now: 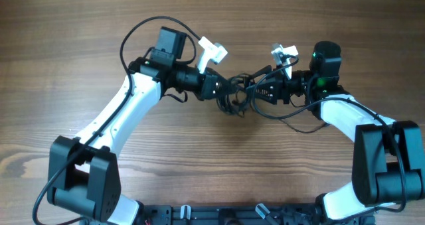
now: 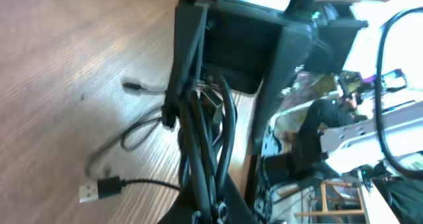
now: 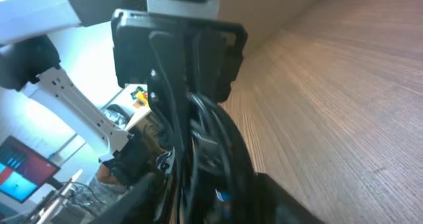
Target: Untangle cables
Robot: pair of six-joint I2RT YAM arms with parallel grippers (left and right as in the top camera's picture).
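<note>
Overhead: left pincer [image 1: 224, 90] and right pincer [image 1: 260, 92] sit nose to nose, the cables [image 1: 238, 100] knotted between their tips. Left wrist: the pincer is clamped on the bundle, and a loose strand with a USB plug [image 2: 92, 191] hangs in the air below it. Right wrist: cables crowd the fingers, so the grip is impossible to judge.

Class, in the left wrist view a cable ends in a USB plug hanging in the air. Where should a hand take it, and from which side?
Take the USB plug by its black housing, behind the metal tip, coming from the side. It hangs in the air above the table, apart from the tangled cables, with open space along both long sides.
</note>
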